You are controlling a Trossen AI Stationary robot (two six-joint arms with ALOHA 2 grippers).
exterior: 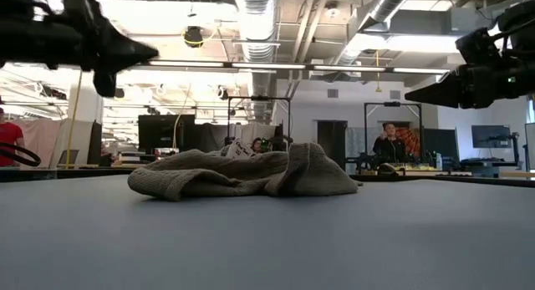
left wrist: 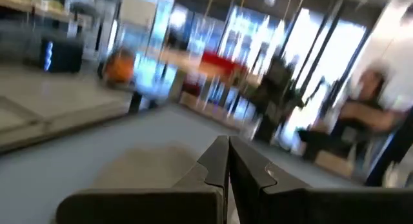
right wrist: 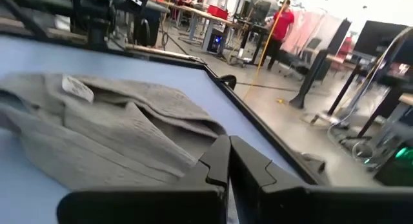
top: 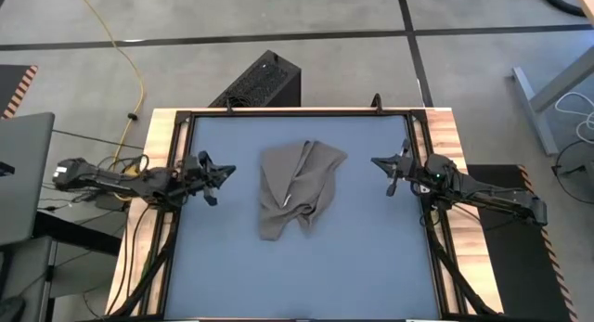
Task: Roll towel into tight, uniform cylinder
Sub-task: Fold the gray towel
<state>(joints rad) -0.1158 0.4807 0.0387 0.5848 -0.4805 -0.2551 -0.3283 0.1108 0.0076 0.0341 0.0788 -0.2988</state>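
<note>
The towel [top: 299,188], a taupe cloth, lies crumpled in a loose heap in the middle of the blue-grey table [top: 362,266]; the low view shows the towel [exterior: 251,175] bunched in folds. A small white tag [right wrist: 77,88] shows on its upper side. My left gripper [top: 225,173] hovers at the table's left edge, shut and clear of the cloth; its fingers [left wrist: 219,161] meet tip to tip. My right gripper [top: 379,163] hovers at the right edge, also shut, and points toward the towel [right wrist: 110,130]. Both stand well above the tabletop.
A raised wooden and black frame [top: 297,110] borders the table. A black box [top: 264,81] stands on the floor beyond the far edge, and large grey panels stand off the left side. People [exterior: 389,144] stand in the room behind. Bare tabletop surrounds the towel.
</note>
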